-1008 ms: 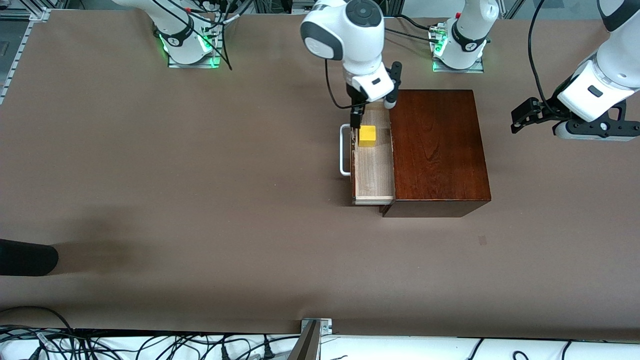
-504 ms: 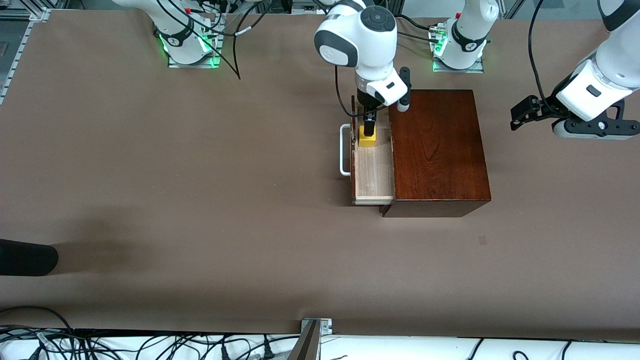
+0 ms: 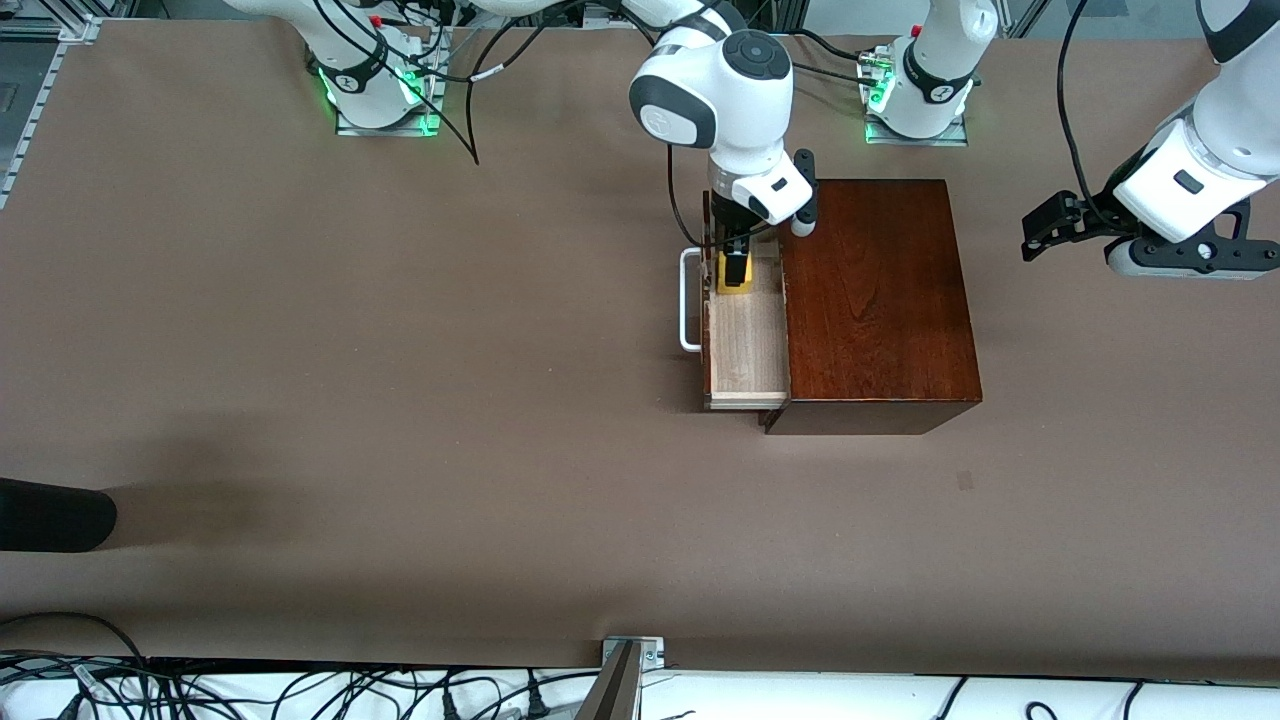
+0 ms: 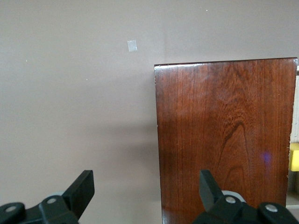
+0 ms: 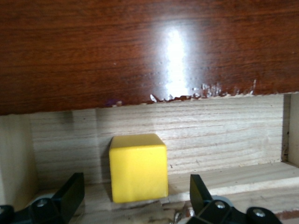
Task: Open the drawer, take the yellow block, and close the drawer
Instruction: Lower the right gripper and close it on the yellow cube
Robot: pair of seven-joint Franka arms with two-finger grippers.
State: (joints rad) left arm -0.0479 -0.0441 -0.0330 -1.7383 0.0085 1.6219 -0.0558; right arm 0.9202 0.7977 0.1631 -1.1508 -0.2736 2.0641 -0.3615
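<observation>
The drawer [image 3: 745, 350] of the dark reddish wooden box [image 3: 875, 300] stands pulled out, with its white bar handle [image 3: 688, 300] toward the right arm's end of the table. The yellow block [image 3: 735, 287] sits on the drawer's pale floor, at the end farther from the front camera. My right gripper [image 3: 735, 262] is down in the drawer, open, with one finger on each side of the yellow block [image 5: 138, 168] and a gap at both sides. My left gripper [image 3: 1045, 235] hangs open and waits in the air off the box's end toward the left arm.
The box [image 4: 224, 140] fills much of the left wrist view, with a sliver of the yellow block [image 4: 294, 156] past its edge. A small tape mark [image 3: 964, 481] lies on the brown table. A dark object [image 3: 50, 515] juts in at the table's edge.
My right gripper has moved from over the drawer's handle side to the block and come down around it. The drawer, block and left arm have stayed put.
</observation>
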